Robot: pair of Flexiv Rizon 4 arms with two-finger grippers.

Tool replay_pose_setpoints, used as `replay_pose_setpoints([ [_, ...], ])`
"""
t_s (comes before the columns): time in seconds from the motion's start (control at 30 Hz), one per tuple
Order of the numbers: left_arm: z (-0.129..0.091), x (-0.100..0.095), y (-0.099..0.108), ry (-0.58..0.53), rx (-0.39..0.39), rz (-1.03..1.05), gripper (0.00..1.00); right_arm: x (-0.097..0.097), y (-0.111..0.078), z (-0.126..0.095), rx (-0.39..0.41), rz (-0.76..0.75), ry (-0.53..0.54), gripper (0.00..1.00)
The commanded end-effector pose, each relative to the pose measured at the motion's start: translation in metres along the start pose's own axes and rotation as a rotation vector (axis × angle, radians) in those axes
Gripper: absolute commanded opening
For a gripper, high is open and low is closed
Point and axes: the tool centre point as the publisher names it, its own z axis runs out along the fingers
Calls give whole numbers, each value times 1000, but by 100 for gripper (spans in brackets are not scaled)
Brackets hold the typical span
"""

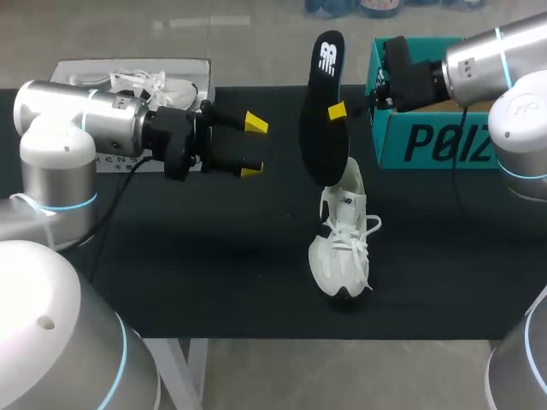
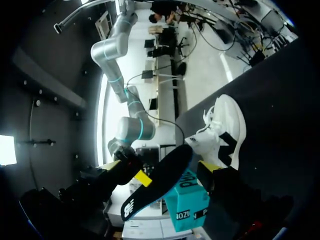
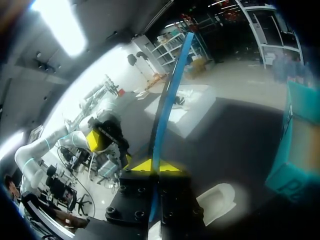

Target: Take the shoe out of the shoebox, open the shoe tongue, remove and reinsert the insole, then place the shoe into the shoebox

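Note:
A black insole [image 1: 323,111] stands upright in the air, its lower end just over the heel opening of the white shoe [image 1: 344,248]. My right gripper [image 1: 337,111] is shut on the insole's edge, pinching it about mid-length. The right wrist view shows the insole [image 3: 170,90] edge-on between the gripper [image 3: 155,165] tips, with the shoe [image 3: 220,197] below. My left gripper [image 1: 253,147] hangs open to the left of the insole, apart from it and holding nothing. Seen from the left wrist, the insole [image 2: 160,180] and the shoe [image 2: 225,135] lie ahead of the open left gripper [image 2: 161,166].
A teal shoebox [image 1: 432,137] stands at the back right, right behind my right gripper. A white box [image 1: 184,67] holding another white shoe [image 1: 145,83] sits at the back left, behind my left arm. The shoe stands on a black tabletop [image 1: 214,256].

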Motion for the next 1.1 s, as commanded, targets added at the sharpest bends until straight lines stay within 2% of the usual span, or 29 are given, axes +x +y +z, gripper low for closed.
replay_pose_setpoints([
  [0.03, 1, 0, -1, 3, -3, 1, 100, 1, 0, 1, 0, 1, -5, 0],
  [0.3, -5, 0, 1, 29, -24, -63, 100, 1, 0, 1, 0, 1, -5, 0],
  [0.33, -8, 0, 1, 66, -52, -76, 100, 1, 0, 1, 0, 1, -5, 0],
  [0.57, -29, 17, -10, 136, -113, -226, 100, 1, 0, 1, 0, 1, -5, 0],
  [0.9, -71, 16, -31, 169, -216, -347, 100, 1, 0, 1, 0, 1, -5, 0],
  [1.1, -81, 11, -31, 190, -241, -354, 100, 1, 0, 1, 0, 1, -5, 0],
])
